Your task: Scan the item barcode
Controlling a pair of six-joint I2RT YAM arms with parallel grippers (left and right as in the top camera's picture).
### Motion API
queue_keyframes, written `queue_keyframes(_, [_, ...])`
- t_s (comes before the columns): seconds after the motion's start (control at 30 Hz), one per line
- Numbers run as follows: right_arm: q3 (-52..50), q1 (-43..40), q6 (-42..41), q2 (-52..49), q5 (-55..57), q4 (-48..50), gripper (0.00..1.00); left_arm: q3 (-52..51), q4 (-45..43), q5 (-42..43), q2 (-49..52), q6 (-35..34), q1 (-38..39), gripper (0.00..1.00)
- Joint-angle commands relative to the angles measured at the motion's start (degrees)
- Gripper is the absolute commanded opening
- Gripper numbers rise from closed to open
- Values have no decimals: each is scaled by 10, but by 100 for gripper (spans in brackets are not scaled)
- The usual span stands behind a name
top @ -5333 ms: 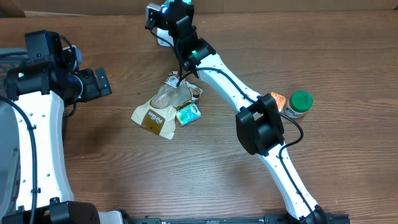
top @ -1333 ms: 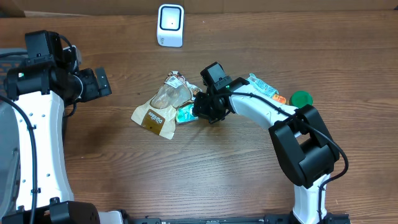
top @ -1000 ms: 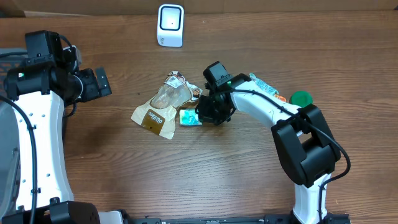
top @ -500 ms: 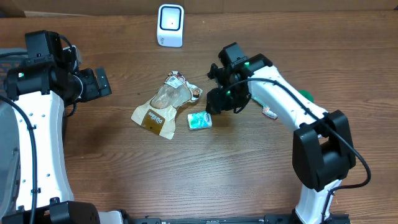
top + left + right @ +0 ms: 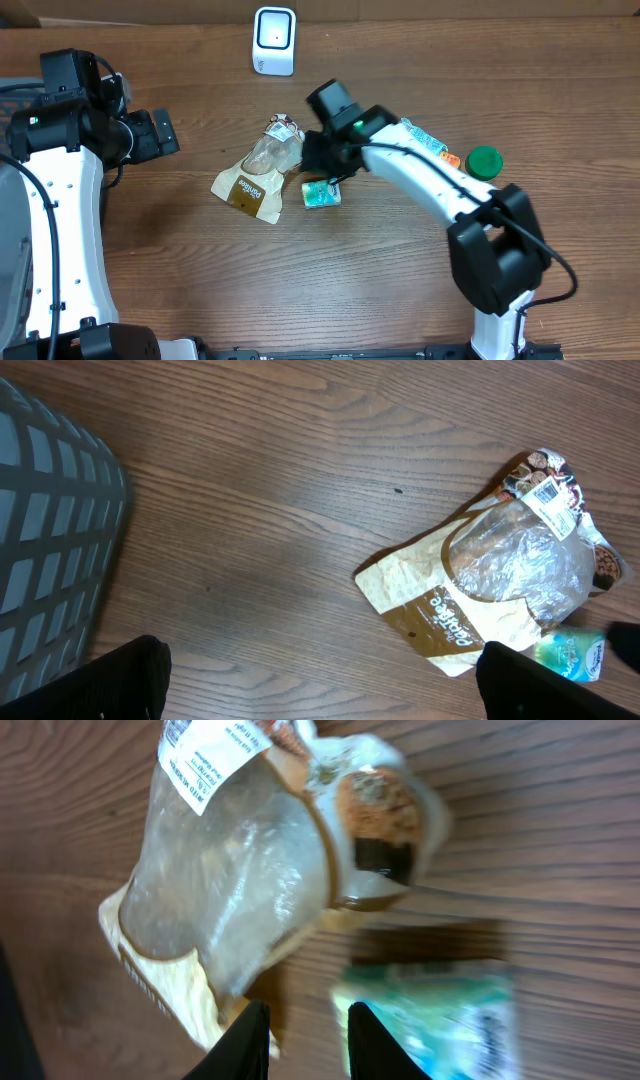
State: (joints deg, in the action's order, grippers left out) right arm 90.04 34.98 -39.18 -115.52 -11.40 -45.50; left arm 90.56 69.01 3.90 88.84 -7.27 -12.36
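A white barcode scanner (image 5: 273, 40) stands at the table's far edge. A brown-and-clear snack bag (image 5: 255, 175) lies mid-table, its white barcode label (image 5: 205, 755) facing up. Just to its right a teal packet (image 5: 321, 193) lies flat. My right gripper (image 5: 322, 168) hovers low between bag and packet. In the right wrist view its jaws (image 5: 308, 1010) stand slightly apart with bare wood between them, the teal packet (image 5: 440, 1020) beside the right finger. My left gripper (image 5: 150, 135) waits at the left, wide open (image 5: 335, 690) and empty, with the bag (image 5: 500, 580) ahead of it.
A green-lidded jar (image 5: 484, 160), an orange item (image 5: 449, 159) and a teal wrapper (image 5: 425, 138) lie at the right behind my right arm. A grey mesh basket (image 5: 50, 540) stands at the far left.
My right gripper let go of the teal packet, which now lies a little right of the bag. The gripper rose, then swung left over the gap between bag and packet. The left arm stayed still.
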Motion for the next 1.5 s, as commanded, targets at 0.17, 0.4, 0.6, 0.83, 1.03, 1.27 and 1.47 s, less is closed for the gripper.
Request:
queue_keyframes(0.17, [-2, 20, -80, -54, 62, 33, 23, 3, 0, 2, -3, 7, 4, 100])
queue_keyframes(0.4, [-2, 31, -79, -64, 53, 32, 23, 3, 0, 2, -3, 7, 4, 100])
queue_keyframes(0.6, [-2, 37, -59, -70, 3, 31, 22, 3, 0, 2, -3, 7, 4, 99])
queue_keyframes(0.83, [-1, 37, 34, -70, -64, -10, 20, 3, 0, 2, -3, 7, 4, 100])
queue_keyframes(1.03, [20, 27, 125, -70, -67, -126, 21, 3, 0, 2, -3, 7, 4, 100])
queue_keyframes(1.27, [47, -14, 180, -65, -37, -237, 22, 3, 0, 2, -3, 7, 4, 99])
queue_keyframes(1.47, [91, -46, 263, -22, -47, -279, 26, 3, 0, 2, -3, 7, 4, 100])
